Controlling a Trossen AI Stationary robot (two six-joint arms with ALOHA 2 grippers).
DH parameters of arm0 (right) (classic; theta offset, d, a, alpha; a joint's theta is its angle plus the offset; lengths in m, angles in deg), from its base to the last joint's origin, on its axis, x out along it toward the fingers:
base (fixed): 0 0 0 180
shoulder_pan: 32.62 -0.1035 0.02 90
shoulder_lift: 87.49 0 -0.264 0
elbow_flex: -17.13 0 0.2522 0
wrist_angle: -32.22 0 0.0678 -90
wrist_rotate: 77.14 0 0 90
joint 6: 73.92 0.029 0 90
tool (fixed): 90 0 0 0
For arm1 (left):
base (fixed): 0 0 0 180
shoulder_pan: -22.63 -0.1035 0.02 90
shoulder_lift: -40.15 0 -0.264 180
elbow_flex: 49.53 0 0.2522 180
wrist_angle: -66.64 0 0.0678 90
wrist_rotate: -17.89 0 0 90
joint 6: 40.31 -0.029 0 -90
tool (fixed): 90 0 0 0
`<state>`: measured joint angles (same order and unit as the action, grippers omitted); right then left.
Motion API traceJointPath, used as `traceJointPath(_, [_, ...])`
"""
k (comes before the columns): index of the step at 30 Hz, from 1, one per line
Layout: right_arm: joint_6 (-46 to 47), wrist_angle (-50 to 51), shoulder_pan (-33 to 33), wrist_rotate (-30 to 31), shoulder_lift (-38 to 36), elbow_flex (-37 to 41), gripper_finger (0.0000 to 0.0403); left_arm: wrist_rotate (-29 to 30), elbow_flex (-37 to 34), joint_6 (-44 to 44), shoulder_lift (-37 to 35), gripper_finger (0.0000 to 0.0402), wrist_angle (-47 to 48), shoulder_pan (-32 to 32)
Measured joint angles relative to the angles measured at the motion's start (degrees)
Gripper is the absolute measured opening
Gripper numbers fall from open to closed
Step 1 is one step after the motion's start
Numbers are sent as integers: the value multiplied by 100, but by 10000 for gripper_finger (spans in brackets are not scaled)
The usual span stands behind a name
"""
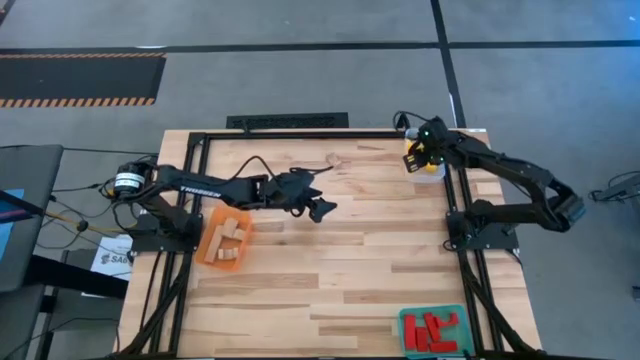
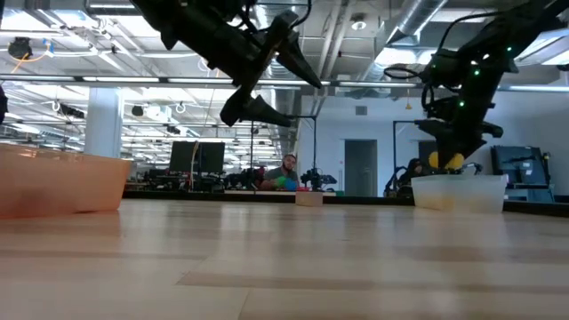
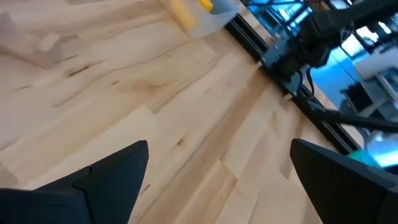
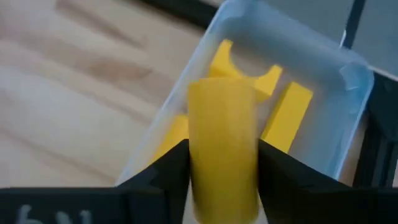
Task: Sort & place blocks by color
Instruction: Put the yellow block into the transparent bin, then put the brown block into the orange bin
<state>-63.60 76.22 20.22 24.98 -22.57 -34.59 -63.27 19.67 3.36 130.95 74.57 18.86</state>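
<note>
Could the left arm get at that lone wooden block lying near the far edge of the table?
Probably yes. The wooden block lies alone on bare table, with the left end effector open and raised nearby; nothing stands between them.

The wooden table (image 1: 330, 250) carries an orange tray (image 1: 224, 241) just beside the left arm's base, a clear tray (image 1: 424, 165) under the right gripper (image 1: 415, 156), a green tray (image 1: 435, 330), and one wooden block (image 1: 335, 160).
</note>
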Motion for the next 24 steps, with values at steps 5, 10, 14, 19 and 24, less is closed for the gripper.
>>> traceJointPath(5, [211,-50,13,20,215,-2,227,-849,0,-876,0,380,53,-430])
traceJointPath(10, [676,-26,5,-2,376,-2,249,-2145,0,-1967,0,380,415,-1089])
traceJointPath(14, [1078,-28,-66,-364,273,-64,249,-2430,0,-2525,2,380,577,-1600])
traceJointPath(19, [1442,-52,-436,-623,-71,-344,244,-1838,28,-2843,56,380,499,-2010])
traceJointPath(24, [1768,-145,-868,-622,-409,-511,244,-1732,783,-3268,525,380,1172,-2287])
